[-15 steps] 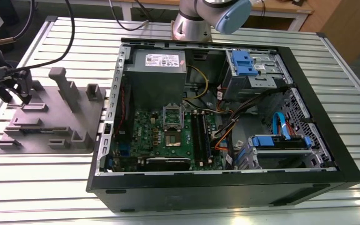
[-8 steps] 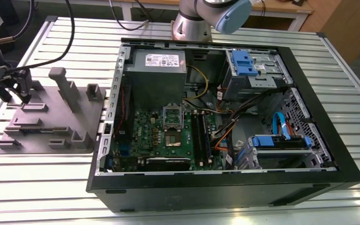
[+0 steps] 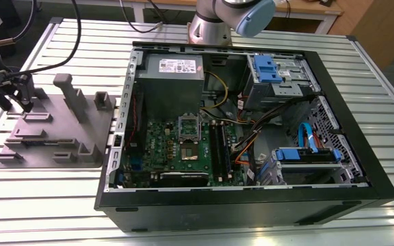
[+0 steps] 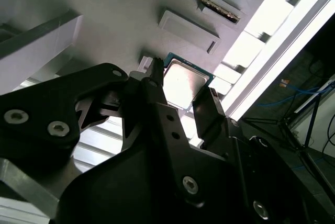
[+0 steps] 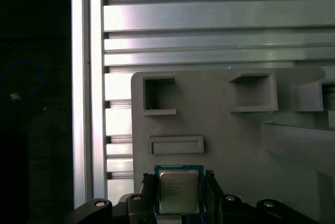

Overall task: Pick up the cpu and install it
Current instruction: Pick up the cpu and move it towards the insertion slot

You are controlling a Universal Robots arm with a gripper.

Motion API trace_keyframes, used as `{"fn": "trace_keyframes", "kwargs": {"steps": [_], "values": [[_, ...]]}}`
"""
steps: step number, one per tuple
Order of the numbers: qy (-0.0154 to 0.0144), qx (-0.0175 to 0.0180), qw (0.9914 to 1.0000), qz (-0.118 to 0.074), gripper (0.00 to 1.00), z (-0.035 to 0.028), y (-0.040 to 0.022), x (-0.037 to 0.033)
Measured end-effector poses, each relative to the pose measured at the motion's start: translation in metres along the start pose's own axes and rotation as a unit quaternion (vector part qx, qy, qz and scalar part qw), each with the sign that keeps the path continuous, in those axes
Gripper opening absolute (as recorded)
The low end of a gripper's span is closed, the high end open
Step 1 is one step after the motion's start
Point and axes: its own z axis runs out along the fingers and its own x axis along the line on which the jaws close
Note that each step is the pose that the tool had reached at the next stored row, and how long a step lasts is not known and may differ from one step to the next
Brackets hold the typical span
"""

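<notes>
The cpu (image 5: 178, 191), a small square chip with a silvery top and a blue-green rim, sits between the two black fingers of my gripper (image 5: 178, 183). In the second wrist view the fingertips (image 4: 155, 75) press on opposite edges of the cpu (image 4: 184, 80), so my gripper (image 4: 183, 87) is shut on it. In the exterior view my gripper (image 3: 18, 105) hangs at the far left over the back corner of a grey moulded holder tray (image 3: 53, 133). The motherboard (image 3: 183, 154) lies in the open computer case, with its open cpu socket (image 3: 188, 134) well to the exterior view's right of the gripper.
The black computer case (image 3: 252, 205) lies open on the slatted metal table (image 3: 46, 205). It holds a grey power supply (image 3: 173, 72), blue drive bays (image 3: 276, 72) and loose cables (image 3: 252, 133). Upright posts (image 3: 70, 95) stand on the holder tray. The arm's base (image 3: 211, 25) is behind the case.
</notes>
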Motion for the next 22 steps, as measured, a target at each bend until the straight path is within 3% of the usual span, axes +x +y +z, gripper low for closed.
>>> {"fn": "trace_keyframes", "kwargs": {"steps": [22], "values": [[-0.0001, -0.0001, 1.00000, 0.000, 0.47, -0.0070, 0.0004, 0.0000]]}}
